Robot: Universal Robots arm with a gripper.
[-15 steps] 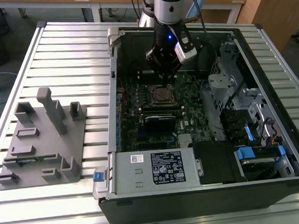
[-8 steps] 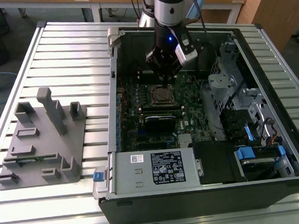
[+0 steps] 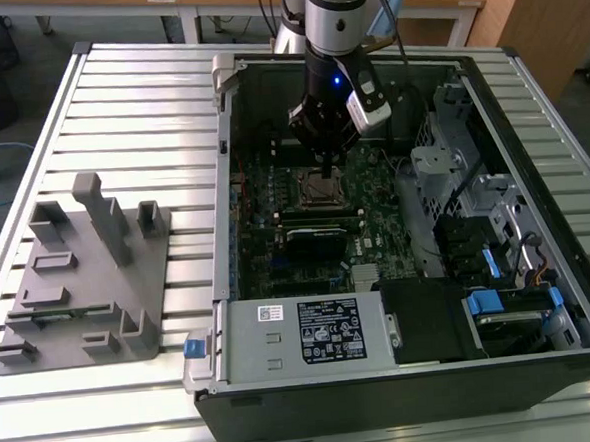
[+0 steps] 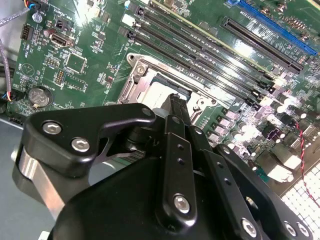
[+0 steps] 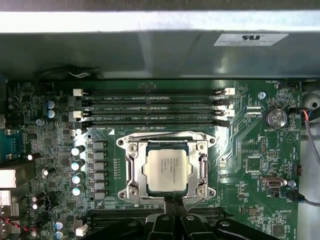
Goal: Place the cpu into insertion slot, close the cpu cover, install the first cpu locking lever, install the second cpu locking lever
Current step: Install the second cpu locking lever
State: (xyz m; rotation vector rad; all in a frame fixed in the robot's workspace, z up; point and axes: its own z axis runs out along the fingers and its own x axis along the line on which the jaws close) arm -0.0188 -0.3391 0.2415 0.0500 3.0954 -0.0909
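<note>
The flat, shiny silver cpu (image 5: 168,170) sat square inside the insertion slot (image 5: 192,150), with the thin metal cpu cover (image 5: 132,167) lying flat around it. The black gripper (image 5: 173,201) had its fingers pressed together, touching the cover's near edge. Long black memory slots (image 5: 150,106) ran close beside the socket, leaving little room.

Slatted metal table (image 3: 138,110), grey fixture block (image 3: 83,279) (left), open computer case (image 3: 399,275)
</note>
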